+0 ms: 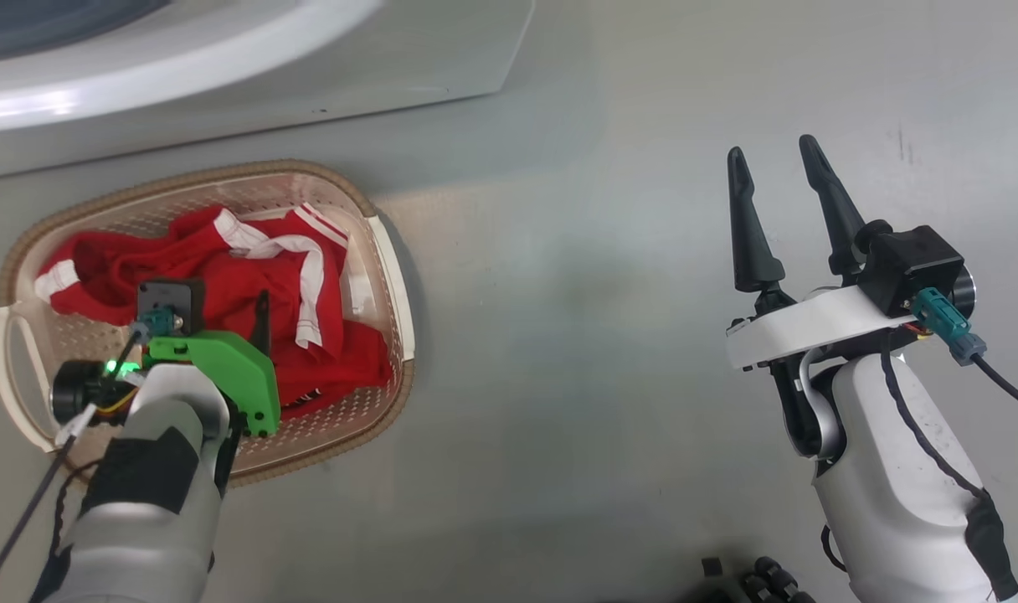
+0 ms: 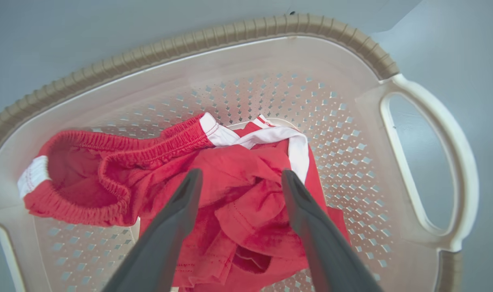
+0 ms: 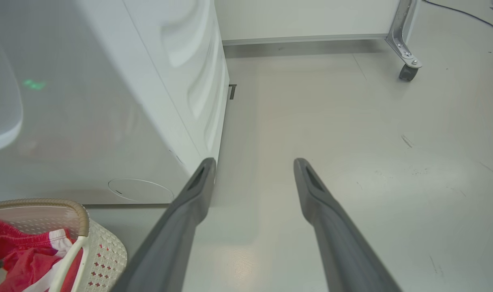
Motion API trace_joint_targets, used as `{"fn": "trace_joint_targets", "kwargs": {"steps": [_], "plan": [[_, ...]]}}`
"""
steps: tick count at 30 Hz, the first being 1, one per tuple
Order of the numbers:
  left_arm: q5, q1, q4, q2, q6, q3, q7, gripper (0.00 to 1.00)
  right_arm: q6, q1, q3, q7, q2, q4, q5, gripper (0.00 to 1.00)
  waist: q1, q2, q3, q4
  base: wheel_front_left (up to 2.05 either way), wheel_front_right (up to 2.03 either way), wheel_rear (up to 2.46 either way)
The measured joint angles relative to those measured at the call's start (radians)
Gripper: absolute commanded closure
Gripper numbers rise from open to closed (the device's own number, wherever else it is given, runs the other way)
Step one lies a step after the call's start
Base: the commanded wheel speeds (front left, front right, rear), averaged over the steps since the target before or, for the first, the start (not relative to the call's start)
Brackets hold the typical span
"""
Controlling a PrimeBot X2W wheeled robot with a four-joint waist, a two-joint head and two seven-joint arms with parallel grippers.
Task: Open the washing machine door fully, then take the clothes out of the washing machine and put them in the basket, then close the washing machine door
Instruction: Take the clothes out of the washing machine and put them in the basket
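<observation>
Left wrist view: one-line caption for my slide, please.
Open left gripper above the red clothes lying in the cream basket.

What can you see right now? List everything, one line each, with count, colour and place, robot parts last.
basket: one, cream with brown rim, on the floor in front of the washing machine
clothes: one heap, red with white trim, inside the basket; number of pieces unclear
washing machine: one, white, behind the basket
floor: pale grey, under everything
wheeled metal leg: one, silver with dark caster, far floor in the right wrist view
left gripper: one, dark fingers, open above the clothes
right gripper: one, dark fingers, open over bare floor, to the right of the basket
</observation>
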Motion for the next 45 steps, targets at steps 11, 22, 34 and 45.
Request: {"fn": "trace_joint_targets", "kwargs": {"steps": [11, 22, 34, 45], "plan": [[-0.048, 0.077, -0.031, -0.013, -0.018, 0.032, -0.043, 0.00, 0.010, 0.018, -0.023, 0.000, 0.000, 0.042, 0.000, 0.00, -0.0001, 0.0000, -0.131, 0.020, 0.00, 0.00, 0.00], [-0.059, 0.140, -0.224, -0.023, -0.027, 0.055, -0.043, 0.00, 0.017, 0.084, -0.078, 0.000, -0.001, 0.056, 0.000, 0.00, -0.0001, 0.0000, -0.280, 0.039, 0.00, 0.00, 0.00], [-0.055, 0.303, -0.474, -0.025, -0.025, 0.099, -0.043, 0.00, 0.027, 0.183, -0.107, 0.000, -0.004, 0.045, -0.002, 0.00, -0.0001, 0.0000, -0.445, 0.068, 0.00, 0.00, 0.00], [-0.028, 0.508, -0.657, -0.025, -0.007, 0.129, -0.043, 0.00, 0.028, 0.320, -0.115, 0.000, 0.001, 0.047, -0.029, 0.00, -0.0002, 0.0000, -0.612, 0.081, 0.00, 0.00, 0.00]]}}
